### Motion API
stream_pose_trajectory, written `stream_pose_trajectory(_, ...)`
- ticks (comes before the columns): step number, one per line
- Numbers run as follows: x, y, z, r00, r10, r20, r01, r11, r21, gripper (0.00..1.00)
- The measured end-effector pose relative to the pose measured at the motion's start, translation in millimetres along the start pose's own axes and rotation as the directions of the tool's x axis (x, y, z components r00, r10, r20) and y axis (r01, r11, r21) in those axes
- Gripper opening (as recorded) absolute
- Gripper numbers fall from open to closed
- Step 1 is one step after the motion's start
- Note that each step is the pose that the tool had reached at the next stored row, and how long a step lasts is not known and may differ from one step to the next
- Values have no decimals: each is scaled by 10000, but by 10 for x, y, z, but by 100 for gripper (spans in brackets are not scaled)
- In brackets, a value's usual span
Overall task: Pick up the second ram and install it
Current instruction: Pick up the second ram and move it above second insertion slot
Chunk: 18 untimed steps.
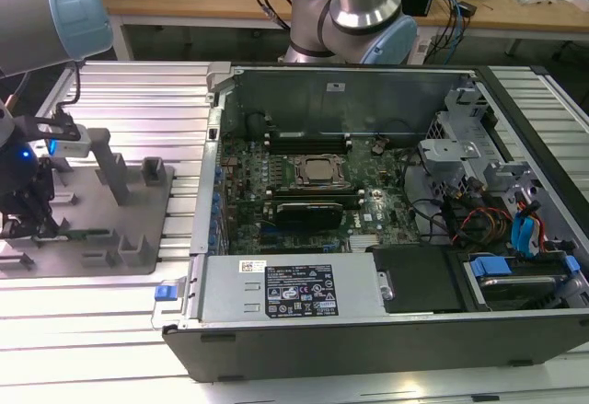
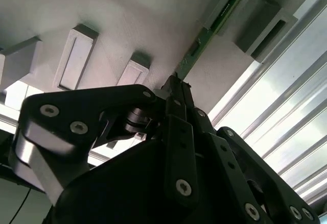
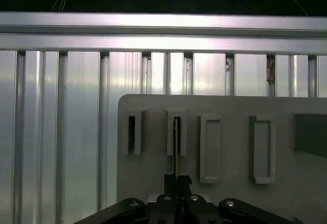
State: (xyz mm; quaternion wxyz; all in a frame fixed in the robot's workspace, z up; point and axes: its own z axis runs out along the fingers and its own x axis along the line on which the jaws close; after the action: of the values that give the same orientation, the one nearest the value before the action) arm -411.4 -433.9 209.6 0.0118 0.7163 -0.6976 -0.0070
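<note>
Now the end effector (image 3: 177,179) pinches the second ram (image 3: 176,140) (edge-up, slotted in the gray holder (image 3: 230,106)).

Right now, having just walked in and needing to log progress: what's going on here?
The arm's end effector is closed on the second ram, a green stick standing on edge in a slotted holder on the grey fixture plate, beside the open computer case. The stick sits in its holder, not yet lifted out.

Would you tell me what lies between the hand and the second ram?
Nothing: in both wrist views the hand is shut on the second ram, which sits in the grey fixture plate.
</note>
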Motion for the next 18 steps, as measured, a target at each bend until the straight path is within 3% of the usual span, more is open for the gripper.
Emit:
stream_pose_trajectory(2,0,0,0,10000,-17,-1,17,10000,0,9)
stream_pose_trajectory(5,-1,0,1,9992,388,9,-388,9992,-3,9)
stream_pose_trajectory(18,0,0,-18,9994,346,9,-346,9994,-2,9)
